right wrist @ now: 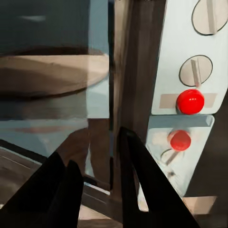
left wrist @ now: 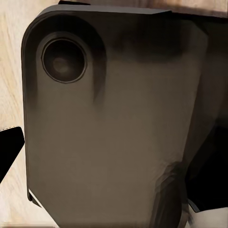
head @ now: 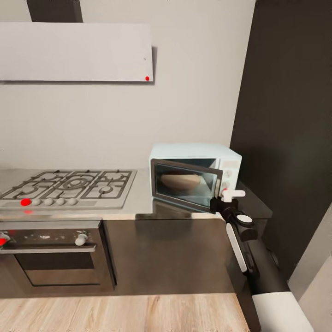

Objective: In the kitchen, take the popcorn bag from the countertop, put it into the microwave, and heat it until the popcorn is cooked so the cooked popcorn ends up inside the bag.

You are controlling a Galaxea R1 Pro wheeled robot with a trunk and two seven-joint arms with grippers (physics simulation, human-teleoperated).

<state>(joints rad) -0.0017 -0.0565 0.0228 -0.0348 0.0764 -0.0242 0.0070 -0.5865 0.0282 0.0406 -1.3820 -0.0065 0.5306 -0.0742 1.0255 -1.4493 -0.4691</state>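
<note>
— Where was the popcorn bag [head: 180, 180]?

— It was inside the microwave [head: 196, 175], at the centre right of the head view. Through the dark glass I saw a round golden-brown shape lying low in the chamber. In the right wrist view the same shape [right wrist: 47, 73] was in the upper left of the frame, behind the glass.

— And the microwave, where did it stand?

— On the grey table [head: 138, 203], to the right of the gas hob [head: 69, 186] and beside a dark tall cabinet [head: 286, 115]. Its door [head: 186, 184] was not fully closed; it stood a little out from the body.

— What was the right hand doing?

— The right hand [head: 229, 197] was at the lower right corner of the microwave front, near the white knobs [head: 228, 174]. In the right wrist view its two dark fingers [right wrist: 137, 180] were at the bottom of the frame, apart from each other with a narrow gap, and nothing was between them. A red button [right wrist: 190, 101] was on the panel under the two knobs, with its reflection below.

— And the left hand?

— I cannot tell its state. The left wrist view showed a dark grey rounded panel [left wrist: 109, 123] with a round socket [left wrist: 64, 60] in the upper left, and some pale wooden floor [left wrist: 9, 71] at the left edge.

— Anything else?

— A steel oven [head: 55, 253] was under the hob, in the lower left of the head view.
</note>
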